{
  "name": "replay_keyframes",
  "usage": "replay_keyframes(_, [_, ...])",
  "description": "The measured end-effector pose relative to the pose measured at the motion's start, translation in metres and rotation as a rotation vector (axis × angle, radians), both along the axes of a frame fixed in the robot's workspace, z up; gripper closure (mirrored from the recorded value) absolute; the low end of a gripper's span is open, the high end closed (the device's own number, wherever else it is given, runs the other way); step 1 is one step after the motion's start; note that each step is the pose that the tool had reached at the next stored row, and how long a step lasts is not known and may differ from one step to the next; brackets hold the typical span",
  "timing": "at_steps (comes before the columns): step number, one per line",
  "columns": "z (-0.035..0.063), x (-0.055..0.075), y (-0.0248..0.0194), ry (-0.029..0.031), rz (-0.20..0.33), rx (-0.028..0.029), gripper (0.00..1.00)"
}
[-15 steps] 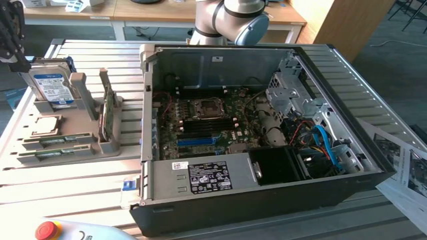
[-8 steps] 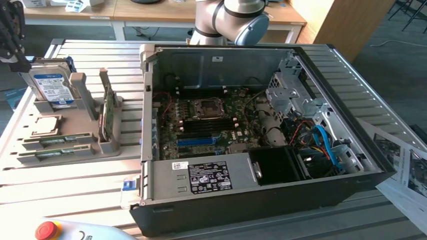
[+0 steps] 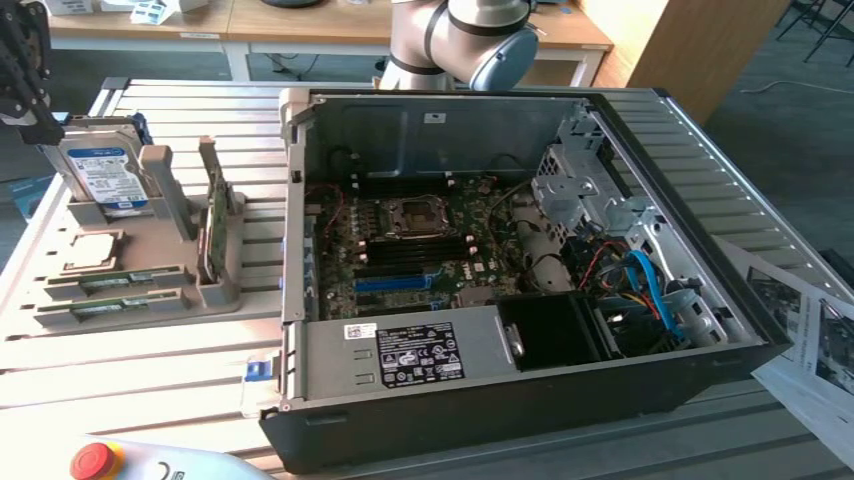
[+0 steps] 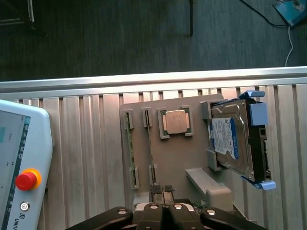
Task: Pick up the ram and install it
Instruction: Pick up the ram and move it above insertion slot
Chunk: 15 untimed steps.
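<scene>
Two rams, thin green sticks, stand on edge in grooves of the grey tray (image 3: pixel 160 300) at the exterior view's left: one ram (image 3: pixel 118 282) behind, the other ram (image 3: pixel 107 308) in front. From the wrist they show edge-on as a narrow ram (image 4: pixel 129 148) and a second ram (image 4: pixel 151 153). My gripper (image 4: pixel 162 192) hangs high above the tray, shut, with nothing between its fingers. In the exterior view the gripper (image 3: pixel 34 115) is the black shape at the far left edge, over the hard drive. The open computer case (image 3: pixel 534 400) shows its motherboard with black memory slots (image 3: pixel 420 250).
On the tray also sit a blue-labelled hard drive (image 3: pixel 107 175), a square processor (image 3: pixel 91 250) and a broader green card (image 3: pixel 211 225) standing upright. A teach pendant with a red button (image 4: pixel 26 179) lies near the table's front. Papers (image 3: pixel 814 340) lie at the exterior view's right.
</scene>
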<state>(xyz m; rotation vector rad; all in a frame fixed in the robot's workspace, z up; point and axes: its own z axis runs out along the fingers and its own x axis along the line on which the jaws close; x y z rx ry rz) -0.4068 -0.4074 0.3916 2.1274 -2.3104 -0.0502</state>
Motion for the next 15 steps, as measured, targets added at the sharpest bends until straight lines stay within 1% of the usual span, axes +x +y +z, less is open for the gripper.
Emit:
replay_keyframes(3, [0.0000, 0.0000, 0.0000, 0.0000, 0.008, 0.0000, 0.90])
replay_keyframes(7, [-0.0001, 0.0000, 0.0000, -0.0001, 0.034, 0.0000, 0.90])
replay_keyframes(15, [-0.0001, 0.0000, 0.0000, 0.0000, 0.046, -0.0001, 0.90])
